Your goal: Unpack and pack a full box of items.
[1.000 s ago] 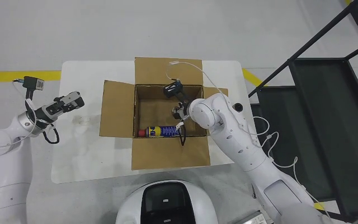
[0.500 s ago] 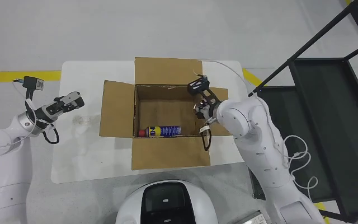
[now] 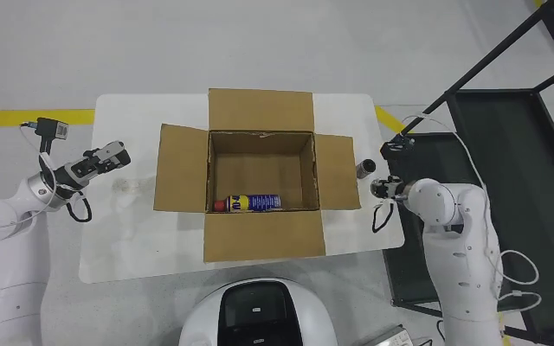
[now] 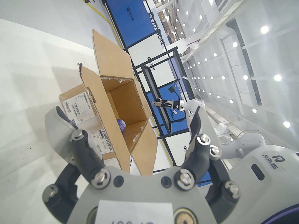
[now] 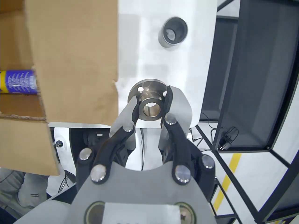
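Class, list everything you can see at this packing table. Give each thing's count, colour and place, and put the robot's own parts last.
cardboard box: one, brown, flaps open, middle of the table
spray can: one, blue and yellow with a red end, lying inside the box along its near wall
flanged metal bushing: one, silver, held over the table's right edge
short tube: one, dark grey, on the table right of the box
table: one, white
rack: one, black, right of the table
left tool: one, open, by the table's left edge
right tool: one, shut on the bushing
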Tool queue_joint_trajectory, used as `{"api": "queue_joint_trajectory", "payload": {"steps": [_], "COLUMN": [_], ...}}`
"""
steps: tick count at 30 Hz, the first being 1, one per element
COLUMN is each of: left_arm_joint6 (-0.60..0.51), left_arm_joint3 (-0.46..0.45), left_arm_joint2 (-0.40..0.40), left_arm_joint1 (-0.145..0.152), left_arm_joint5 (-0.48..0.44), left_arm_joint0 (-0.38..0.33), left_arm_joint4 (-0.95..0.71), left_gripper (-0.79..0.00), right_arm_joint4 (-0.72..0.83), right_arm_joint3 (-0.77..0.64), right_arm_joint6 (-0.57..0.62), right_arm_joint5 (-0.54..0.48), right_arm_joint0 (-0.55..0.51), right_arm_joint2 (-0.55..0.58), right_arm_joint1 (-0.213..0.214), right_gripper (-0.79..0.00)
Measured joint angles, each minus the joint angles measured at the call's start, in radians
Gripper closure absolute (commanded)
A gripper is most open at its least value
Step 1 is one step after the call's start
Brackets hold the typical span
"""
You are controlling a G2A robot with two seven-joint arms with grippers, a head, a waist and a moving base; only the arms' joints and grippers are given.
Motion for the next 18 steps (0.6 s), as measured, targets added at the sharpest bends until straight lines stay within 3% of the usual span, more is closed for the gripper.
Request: {"api": "queue_joint_trajectory", "payload": {"steps": [18], "left_arm_joint6": [0.0], "left_arm_joint3": [0.0], "left_arm_joint2": [0.0], "left_arm_joint1": [0.0], "left_arm_joint5": [0.0], "left_arm_joint0": [0.0], "left_arm_joint4": [0.0], "left_gripper": [-0.785], "right_arm_joint4": [-0.072], "right_arm_joint3": [0.462], "right_arm_joint6": [-0.254], "right_arm_joint5": [0.105], "right_arm_joint0": [0.146], "right_arm_joint2": [-0.183], "right_arm_joint1": [-0.014], "right_gripper": [0.0]}}
